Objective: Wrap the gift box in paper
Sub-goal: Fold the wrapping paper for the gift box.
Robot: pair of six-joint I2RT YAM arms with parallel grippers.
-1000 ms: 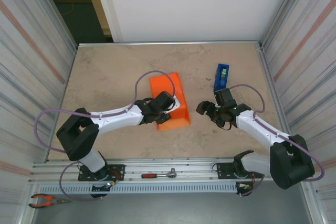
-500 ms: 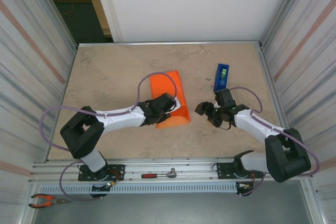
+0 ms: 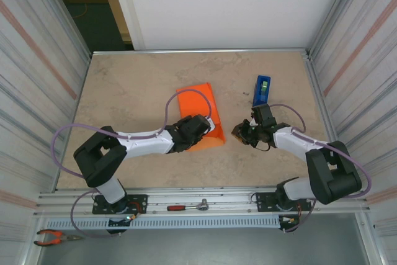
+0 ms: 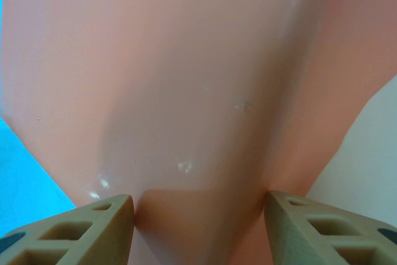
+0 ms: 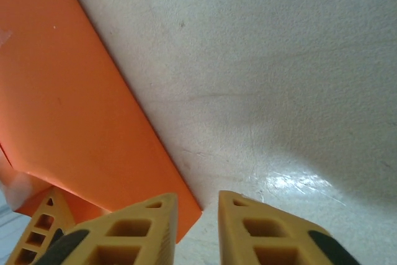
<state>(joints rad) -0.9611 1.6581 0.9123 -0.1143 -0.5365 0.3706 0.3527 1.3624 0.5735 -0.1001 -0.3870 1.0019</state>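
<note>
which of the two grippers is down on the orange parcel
The left gripper: it sits at the near end of the orange parcel, its fingers spread around the paper. The right gripper sits beside the parcel over bare table.

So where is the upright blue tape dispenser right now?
In the top view, the blue tape dispenser stands right of centre on the table, beyond the right pincer, right of the orange parcel.

No text, label, brand, number or sign can be read on anything in these views of the tabletop.
</note>
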